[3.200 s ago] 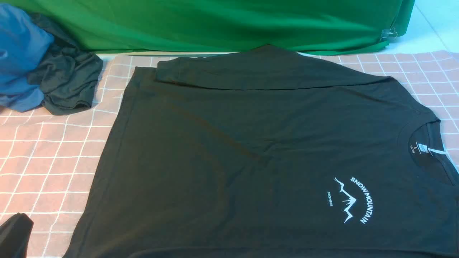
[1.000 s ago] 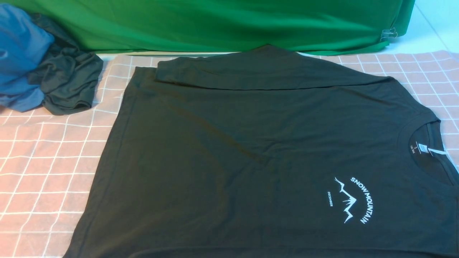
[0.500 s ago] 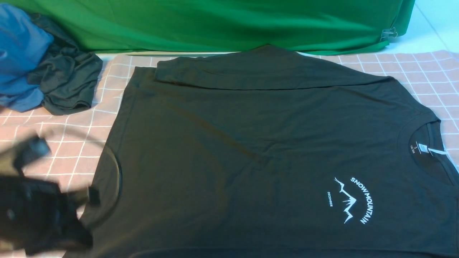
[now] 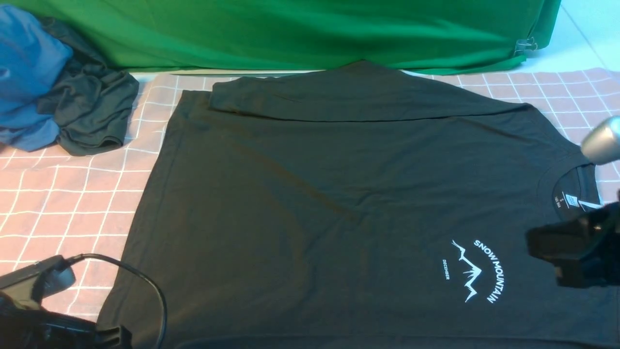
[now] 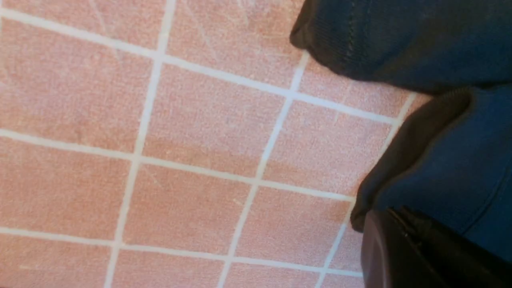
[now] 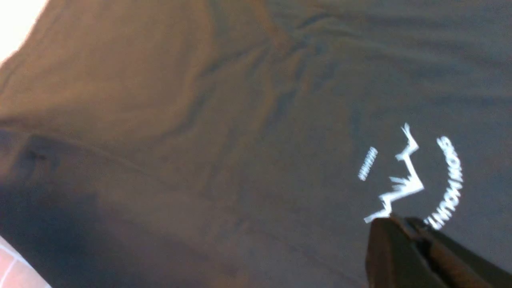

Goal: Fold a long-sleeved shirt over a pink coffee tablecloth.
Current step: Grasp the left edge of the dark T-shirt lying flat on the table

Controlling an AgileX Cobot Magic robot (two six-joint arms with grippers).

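Black shirt point(image 4: 339, 194) flat on pink checked cloth point(image 4: 63, 203); left gripper point(image 5: 384, 240) closed tight at shirt's sleeve cuff, right gripper point(image 6: 390, 226) closed and empty over shirt's chest print point(image 4: 472, 269).

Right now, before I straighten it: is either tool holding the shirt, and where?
Right tool: nothing, shut above the shirt. Left tool: shut at its sleeve cuff; a grip cannot be told.

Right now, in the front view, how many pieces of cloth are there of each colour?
Black or dark: 2 (long-sleeved shirt, bunched garment)
Blue: 1 (blue cloth)
Green: 1 (green cloth)
Pink: 1 (pink coffee tablecloth)
Total: 5
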